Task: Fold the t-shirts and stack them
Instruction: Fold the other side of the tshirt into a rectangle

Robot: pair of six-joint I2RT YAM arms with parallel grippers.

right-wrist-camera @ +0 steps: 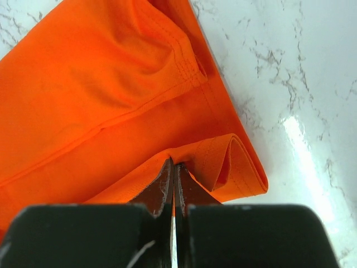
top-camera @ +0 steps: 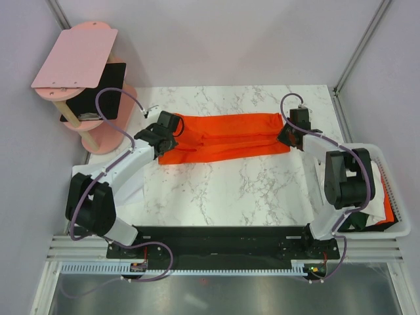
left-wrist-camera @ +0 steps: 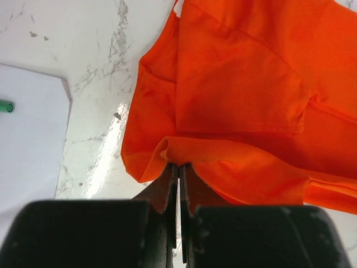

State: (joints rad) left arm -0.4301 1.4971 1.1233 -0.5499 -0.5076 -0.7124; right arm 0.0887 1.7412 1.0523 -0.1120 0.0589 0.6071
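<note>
An orange-red t-shirt (top-camera: 226,136) lies folded lengthwise into a long band across the far half of the marble table. My left gripper (top-camera: 172,125) is shut on its left end; in the left wrist view the fingers (left-wrist-camera: 177,167) pinch a raised fold of the orange fabric (left-wrist-camera: 240,95). At the band's right end my right gripper (top-camera: 286,133) is shut on the hem, and the right wrist view shows that gripper (right-wrist-camera: 173,164) nipping a looped edge of the shirt (right-wrist-camera: 111,84). More shirts (top-camera: 384,207), white, orange and dark, lie in a basket at the right.
A white basket (top-camera: 401,223) stands at the table's right edge beside the right arm. A pink stand with a pink board (top-camera: 75,58) and a black panel (top-camera: 98,98) sits at the far left corner. White cloth (top-camera: 131,187) lies under the left arm.
</note>
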